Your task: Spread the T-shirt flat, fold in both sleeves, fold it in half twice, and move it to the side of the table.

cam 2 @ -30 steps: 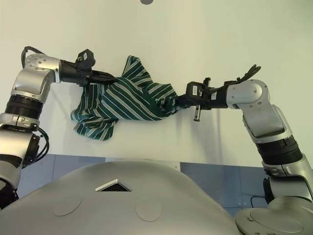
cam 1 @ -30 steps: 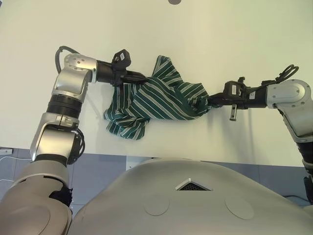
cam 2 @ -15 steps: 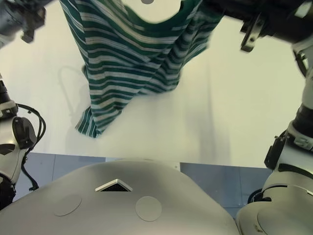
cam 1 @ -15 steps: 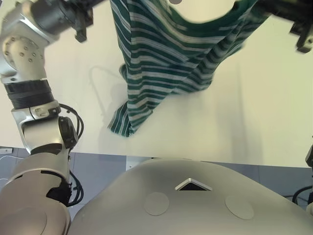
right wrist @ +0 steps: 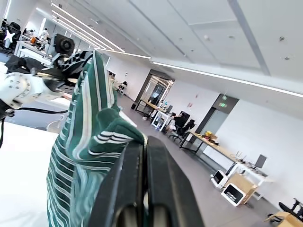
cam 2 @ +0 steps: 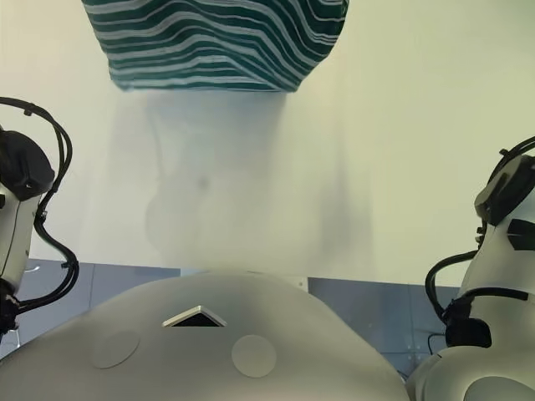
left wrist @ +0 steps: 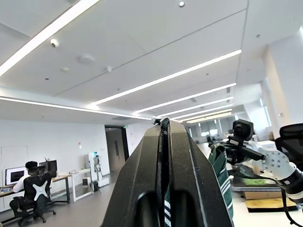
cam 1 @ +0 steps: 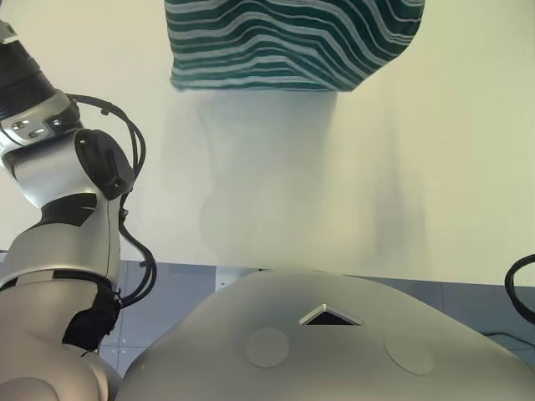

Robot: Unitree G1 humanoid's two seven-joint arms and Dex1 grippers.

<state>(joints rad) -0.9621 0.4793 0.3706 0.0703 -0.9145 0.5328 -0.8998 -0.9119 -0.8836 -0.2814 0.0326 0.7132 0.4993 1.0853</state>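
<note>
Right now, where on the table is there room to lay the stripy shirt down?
Nearly the whole table is bare, from the near edge up to the hem of the T-shirt, and out to both sides. The only busy spot is the far middle, where the T-shirt hangs, pinched by the left gripper and the right gripper.

Open office — white ceiling, strip lights, grey floor.

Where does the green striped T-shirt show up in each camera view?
Left eye: T-shirt hanging at top centre, over the table.
Right eye: top, left of centre.
Left wrist: pinched in the left gripper, hanging beyond it.
Right wrist: bunched at the right gripper, draping away.
Shared landmark: white table, both eye views.
</note>
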